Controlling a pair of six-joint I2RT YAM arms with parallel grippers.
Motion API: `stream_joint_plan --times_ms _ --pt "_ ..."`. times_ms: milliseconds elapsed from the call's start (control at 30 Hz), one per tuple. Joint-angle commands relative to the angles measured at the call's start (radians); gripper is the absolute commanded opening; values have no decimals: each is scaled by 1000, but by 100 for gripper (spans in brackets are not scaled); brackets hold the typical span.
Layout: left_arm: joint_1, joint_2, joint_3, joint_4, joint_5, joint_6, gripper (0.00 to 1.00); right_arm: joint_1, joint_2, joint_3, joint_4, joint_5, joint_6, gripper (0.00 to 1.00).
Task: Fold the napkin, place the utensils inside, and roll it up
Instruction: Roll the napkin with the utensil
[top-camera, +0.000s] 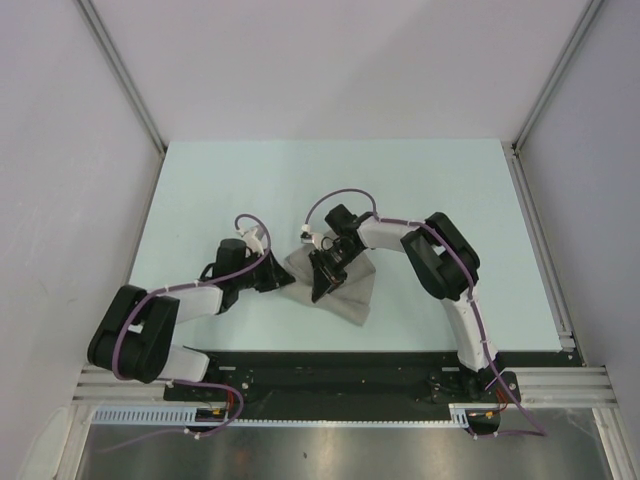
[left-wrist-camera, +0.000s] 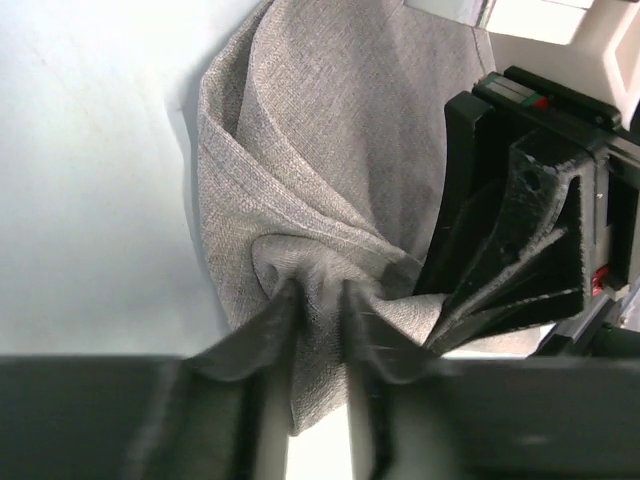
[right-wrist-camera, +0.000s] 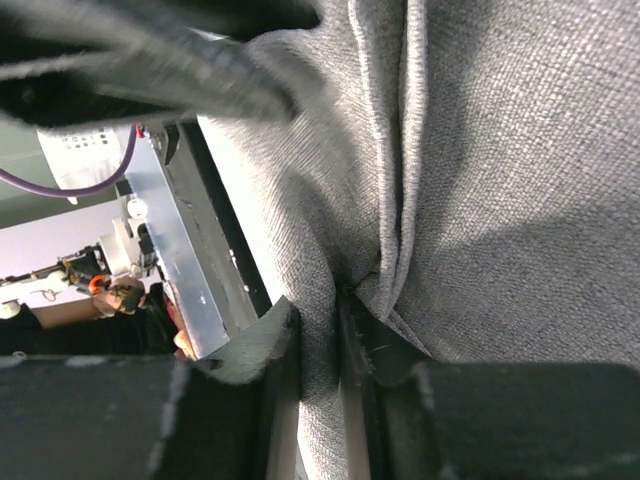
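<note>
Crumpled napkin (top-camera: 350, 292) mid-worktop (top-camera: 300, 180), toward the near edge. Pinched at its left side by left tool (left-wrist-camera: 320, 300), jaws narrow, fold of cloth clamped between. Gripped too by right tool (right-wrist-camera: 320, 320), nearly closed on a raised ridge of cloth. Both tools close together over the cloth.

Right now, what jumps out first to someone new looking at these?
The bunched grey-beige soft cloth napkin, mid-table near the arm bases. Both end effectors pinch it: the left end effector on a gathered fold at its left edge, the right end effector on a crease nearer its middle. No utensils show.
</note>
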Motion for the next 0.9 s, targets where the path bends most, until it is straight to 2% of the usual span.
stream_joint_plan --times_ms 0,100,133,167,267,367,500,533,667,800,867 --pt "-4 31 39 17 -36 -17 14 -7 11 39 -14 -29 10 26" --pt "-4 51 59 -27 -61 -18 0 -16 -30 41 -15 -1 11 36" --pt "-4 68 68 -45 -63 -18 0 -25 -44 41 -15 14 14 40" --pt "-4 74 75 -55 -64 -18 0 -30 -59 41 -12 25 20 48" --pt "-4 98 92 -88 -67 -17 0 -48 -140 36 -12 89 31 61" --pt "-4 114 106 -125 -81 -18 0 -57 -252 20 -10 224 36 66" --pt "-2 131 121 -156 -92 -18 0 -10 -430 -78 12 449 -12 70" --pt "-2 134 123 -159 -92 -21 0 8 -461 -105 17 558 -41 70" --pt "-1 146 134 -170 -93 -23 0 154 -624 -272 103 836 -85 71" --pt "1 157 143 -181 -92 -23 0 338 -696 -449 230 1066 -87 71" --pt "2 163 152 -187 -87 -21 0 389 -710 -482 307 1178 -104 71"
